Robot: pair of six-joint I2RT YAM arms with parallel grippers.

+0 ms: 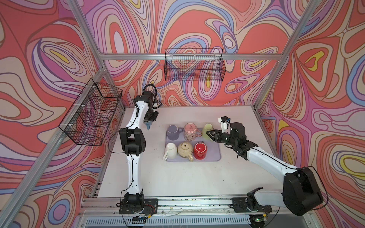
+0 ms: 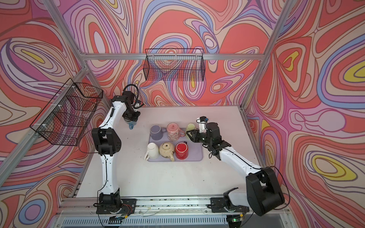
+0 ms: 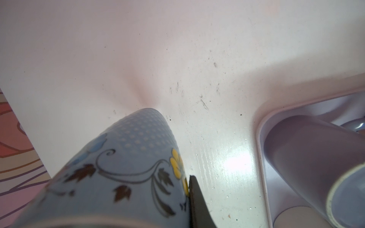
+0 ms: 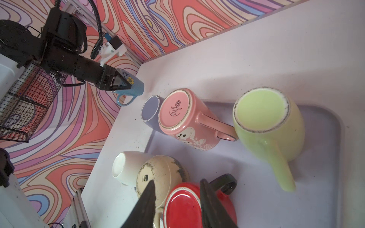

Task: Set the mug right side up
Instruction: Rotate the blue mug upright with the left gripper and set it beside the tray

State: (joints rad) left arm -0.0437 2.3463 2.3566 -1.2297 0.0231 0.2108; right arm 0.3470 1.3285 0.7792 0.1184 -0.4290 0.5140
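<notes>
Blue glazed ceramic: the blue mug (image 4: 136, 86) carried white dots, dark leaf scrolls and a yellow flower, with a loop handle on one side. It sat at the far left of the table (image 1: 177, 181), left of the tray (image 1: 217, 156) and apart from it. It was tilted, open end toward the wrist and base end down at the tabletop; contact with the surface could not be told. The left gripper (image 4: 126, 83) was clamped on the mug's rim, one dark finger (image 3: 197, 199) against the outer wall. The right gripper (image 1: 209, 135) hovered over the right side of the tray, jaws apart, nothing between them. Both top views hid most of the blue mug under the left wrist, showing only a sliver of blue. The right wrist view gave its whole side and handle. The left wrist view gave the pattern close up, plus the lilac mug (image 3: 308, 158) at the tray's corner. The right wrist view also showed the pink mug (image 4: 183, 116), green mug (image 4: 264, 118) and red mug (image 4: 183, 207) base up on the tray. Bare tabletop lay on the near side of the tray and between the tray and the blue mug. One wire basket (image 1: 92, 112) hung on the left wall and a second basket (image 1: 194, 65) on the far wall.
</notes>
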